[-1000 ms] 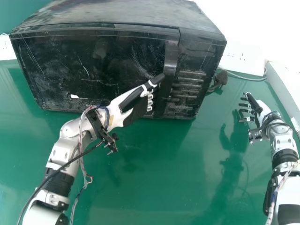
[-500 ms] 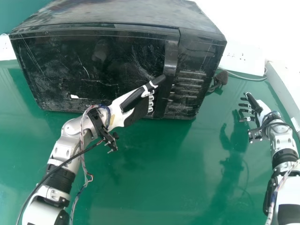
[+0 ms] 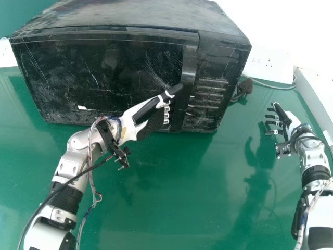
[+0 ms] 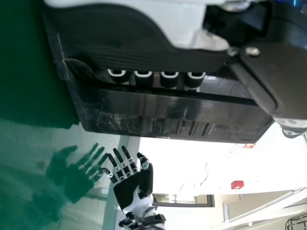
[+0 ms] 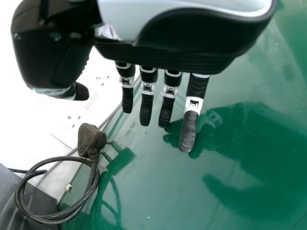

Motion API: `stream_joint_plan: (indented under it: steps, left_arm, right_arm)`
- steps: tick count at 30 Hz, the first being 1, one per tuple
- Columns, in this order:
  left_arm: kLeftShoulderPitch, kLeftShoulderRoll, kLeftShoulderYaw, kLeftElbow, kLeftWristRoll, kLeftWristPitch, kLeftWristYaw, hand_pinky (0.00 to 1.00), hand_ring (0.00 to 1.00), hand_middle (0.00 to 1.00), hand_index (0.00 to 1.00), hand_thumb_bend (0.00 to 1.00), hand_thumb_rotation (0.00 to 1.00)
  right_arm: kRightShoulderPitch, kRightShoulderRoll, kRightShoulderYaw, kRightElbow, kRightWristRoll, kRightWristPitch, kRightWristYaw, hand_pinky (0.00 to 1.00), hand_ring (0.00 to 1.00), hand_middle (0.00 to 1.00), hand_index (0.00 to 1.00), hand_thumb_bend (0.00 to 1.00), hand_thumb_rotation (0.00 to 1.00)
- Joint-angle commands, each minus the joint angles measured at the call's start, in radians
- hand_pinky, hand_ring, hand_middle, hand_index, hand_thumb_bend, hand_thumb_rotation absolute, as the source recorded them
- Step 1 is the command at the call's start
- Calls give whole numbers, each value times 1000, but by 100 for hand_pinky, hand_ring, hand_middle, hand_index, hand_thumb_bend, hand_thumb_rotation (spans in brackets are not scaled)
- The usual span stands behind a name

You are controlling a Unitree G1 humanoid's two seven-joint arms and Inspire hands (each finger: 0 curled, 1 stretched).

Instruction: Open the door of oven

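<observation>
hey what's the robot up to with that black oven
The robot's left hand is at the oven, its fingers hooked behind the door's upright handle, seemingly to pull it open. The door looks shut so far. The right hand is open, off to the side above the green table, holding nothing.

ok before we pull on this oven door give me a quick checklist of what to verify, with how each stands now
1. Left hand is at the door handle: ok.
2. Left hand has a hold firm enough to pull: cannot tell.
3. Oven door is closed, ready to be opened: ok.
4. Left arm is out of the door's likely swing: not ok, it reaches across in front.
5. Right hand is clear of the oven, fingers open: ok.
6. Plug is out of the socket strip: ok.
</observation>
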Motion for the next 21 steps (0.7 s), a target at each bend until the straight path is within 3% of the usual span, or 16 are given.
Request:
stream_joint_plan:
  steps: [1,3,9,17,21]
  left_arm:
    - [11,-5,-1,-24,1,-15,2,54,70,75,82,89,69]
    - [14,-3,1,-26,1,-18,3,52,68,72,81,89,69]
    - [33,7,0,-61,3,-16,8,47,61,67,74,90,68]
    - [69,30,-7,-156,7,30,12,42,56,63,68,92,67]
    - [96,45,-12,-222,8,68,14,41,54,60,65,99,67]
  right_arm:
    - [75,44,12,44,-14,60,14,65,76,83,90,52,44]
    - [74,42,24,44,-24,57,28,59,73,82,90,51,46]
    - [71,40,27,47,-26,73,30,66,77,83,91,57,54]
    - [77,43,10,45,-11,59,17,72,80,84,88,59,43]
    - [73,45,12,45,-12,68,12,63,76,82,90,58,46]
